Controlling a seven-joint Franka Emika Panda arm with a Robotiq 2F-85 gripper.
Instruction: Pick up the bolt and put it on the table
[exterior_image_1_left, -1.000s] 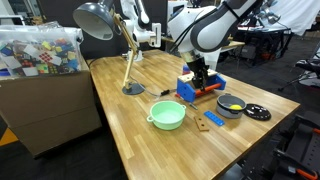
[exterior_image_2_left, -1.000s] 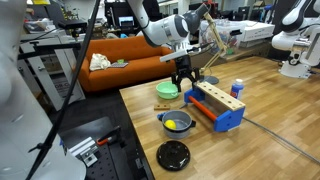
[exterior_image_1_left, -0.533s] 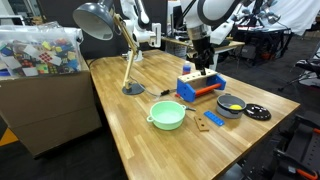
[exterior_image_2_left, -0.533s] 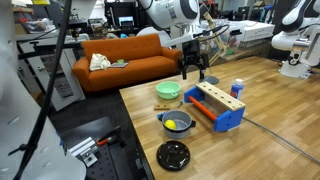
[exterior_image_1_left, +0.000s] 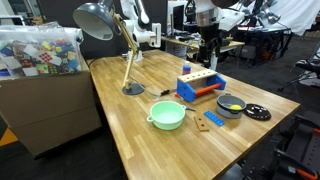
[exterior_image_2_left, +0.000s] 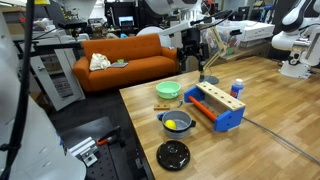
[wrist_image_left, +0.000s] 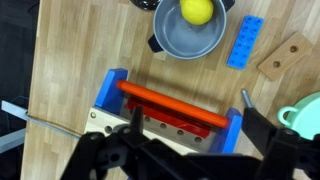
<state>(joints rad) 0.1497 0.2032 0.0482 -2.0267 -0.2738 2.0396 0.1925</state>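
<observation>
My gripper (exterior_image_1_left: 210, 56) (exterior_image_2_left: 196, 62) hangs open and empty, well above the blue rack with an orange bar (exterior_image_1_left: 200, 87) (exterior_image_2_left: 217, 108) (wrist_image_left: 170, 105). In the wrist view my two fingers (wrist_image_left: 198, 116) stand wide apart over the rack. A small grey bolt (wrist_image_left: 245, 97) seems to lie on the table (exterior_image_1_left: 130, 130) (exterior_image_2_left: 270, 140) (wrist_image_left: 70, 60) just beside one blue end of the rack. I can make the bolt out in either exterior view. A blue cylinder with a whitish top (exterior_image_2_left: 237, 89) stands at the rack's end.
A green bowl (exterior_image_1_left: 167, 115) (exterior_image_2_left: 167, 91), a grey pot with a lemon (exterior_image_1_left: 231, 104) (exterior_image_2_left: 175, 123) (wrist_image_left: 190, 25), a black lid (exterior_image_1_left: 257, 113) (exterior_image_2_left: 173, 155), a blue block (wrist_image_left: 243, 42) and a wooden block (wrist_image_left: 285, 55) surround the rack. A desk lamp (exterior_image_1_left: 128, 60) stands behind.
My gripper has risen straight up from the rack, where it was low a second ago, and now hangs high above it. The things on the table have not moved.
</observation>
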